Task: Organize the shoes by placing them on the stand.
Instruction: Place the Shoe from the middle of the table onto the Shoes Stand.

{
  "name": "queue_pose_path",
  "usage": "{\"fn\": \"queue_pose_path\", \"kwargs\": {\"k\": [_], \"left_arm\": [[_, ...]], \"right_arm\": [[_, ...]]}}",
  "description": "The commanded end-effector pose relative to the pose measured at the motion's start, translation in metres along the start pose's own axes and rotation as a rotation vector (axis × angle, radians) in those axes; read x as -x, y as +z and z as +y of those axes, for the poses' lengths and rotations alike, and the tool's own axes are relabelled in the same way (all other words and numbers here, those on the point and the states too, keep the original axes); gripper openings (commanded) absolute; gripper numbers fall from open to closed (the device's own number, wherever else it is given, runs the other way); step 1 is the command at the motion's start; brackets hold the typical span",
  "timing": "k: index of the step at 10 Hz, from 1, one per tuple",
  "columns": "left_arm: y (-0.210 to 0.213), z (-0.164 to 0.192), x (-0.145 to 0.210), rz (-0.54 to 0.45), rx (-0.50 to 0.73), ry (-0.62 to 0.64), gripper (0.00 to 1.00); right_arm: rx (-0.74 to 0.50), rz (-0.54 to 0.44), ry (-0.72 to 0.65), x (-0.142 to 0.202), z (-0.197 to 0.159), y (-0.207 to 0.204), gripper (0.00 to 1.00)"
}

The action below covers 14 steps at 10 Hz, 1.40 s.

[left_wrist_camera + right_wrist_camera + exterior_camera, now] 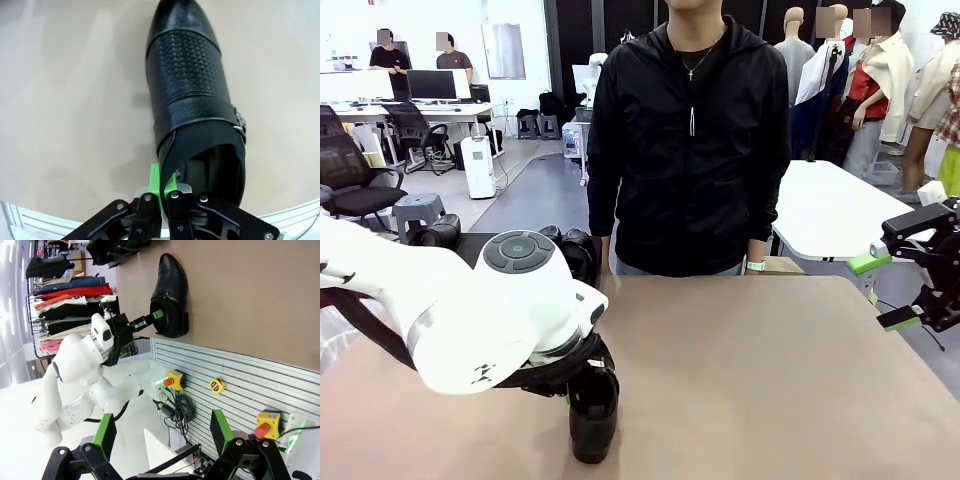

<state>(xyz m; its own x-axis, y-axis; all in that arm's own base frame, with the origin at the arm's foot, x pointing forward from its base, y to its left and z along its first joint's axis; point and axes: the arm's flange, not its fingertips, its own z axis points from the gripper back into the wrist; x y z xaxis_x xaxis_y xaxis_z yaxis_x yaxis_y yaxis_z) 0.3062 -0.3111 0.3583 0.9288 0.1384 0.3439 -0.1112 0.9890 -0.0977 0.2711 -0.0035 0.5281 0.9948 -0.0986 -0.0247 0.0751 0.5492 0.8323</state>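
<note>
A glossy black shoe [593, 415] stands on the brown table near its front edge, left of centre. My left gripper [582, 378] is shut on the rim of the shoe's opening. In the left wrist view the shoe [192, 95] points its toe away, and my left gripper [165, 182] pinches the leather collar edge between its green pads [155, 181]. More black shoes [572, 248] sit at the far left on the black stand [475, 246], which my left arm partly hides. My right gripper [905, 290] hangs open and empty at the right edge; its fingers [105, 432] stand wide apart.
A person in a black jacket [690, 150] stands at the far side of the table, arms down. The brown tabletop [770, 380] stretches bare from the middle to the right. The right wrist view shows the held shoe [170, 295] and my left gripper [150, 318] beyond a slatted panel [240, 375].
</note>
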Motion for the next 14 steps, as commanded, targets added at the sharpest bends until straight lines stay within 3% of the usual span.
{"fn": "queue_pose_path", "kwargs": {"k": [1, 3, 4, 5, 8, 9, 10, 14], "left_arm": [[0.035, 0.007, 0.009, -0.056, 0.049, -0.04, 0.0], [0.104, 0.017, 0.022, -0.133, 0.115, -0.164, 0.0], [0.142, 0.03, 0.031, -0.081, 0.07, -0.329, 0.0], [0.163, 0.043, 0.035, -0.1, 0.066, -0.397, 0.0], [0.197, 0.099, 0.034, -0.212, 0.041, -0.436, 0.0], [0.201, 0.114, 0.034, -0.157, 0.095, -0.386, 0.0], [0.213, 0.049, 0.029, -0.155, 0.041, -0.43, 0.0], [0.213, 0.049, 0.029, -0.155, 0.041, -0.43, 0.0]], "right_arm": [[-0.03, -0.003, 0.026, -0.003, 0.002, 0.001, 1.0], [-0.03, -0.003, 0.026, -0.003, 0.002, 0.001, 1.0], [-0.03, -0.003, 0.026, -0.003, 0.002, 0.001, 1.0], [-0.03, -0.003, 0.026, -0.003, 0.002, 0.001, 1.0], [-0.03, -0.003, 0.026, -0.003, 0.002, 0.001, 1.0], [-0.03, -0.003, 0.026, -0.003, 0.002, 0.001, 1.0], [-0.03, -0.003, 0.026, -0.003, 0.002, 0.001, 1.0], [-0.03, -0.003, 0.026, -0.003, 0.002, 0.001, 1.0]]}}
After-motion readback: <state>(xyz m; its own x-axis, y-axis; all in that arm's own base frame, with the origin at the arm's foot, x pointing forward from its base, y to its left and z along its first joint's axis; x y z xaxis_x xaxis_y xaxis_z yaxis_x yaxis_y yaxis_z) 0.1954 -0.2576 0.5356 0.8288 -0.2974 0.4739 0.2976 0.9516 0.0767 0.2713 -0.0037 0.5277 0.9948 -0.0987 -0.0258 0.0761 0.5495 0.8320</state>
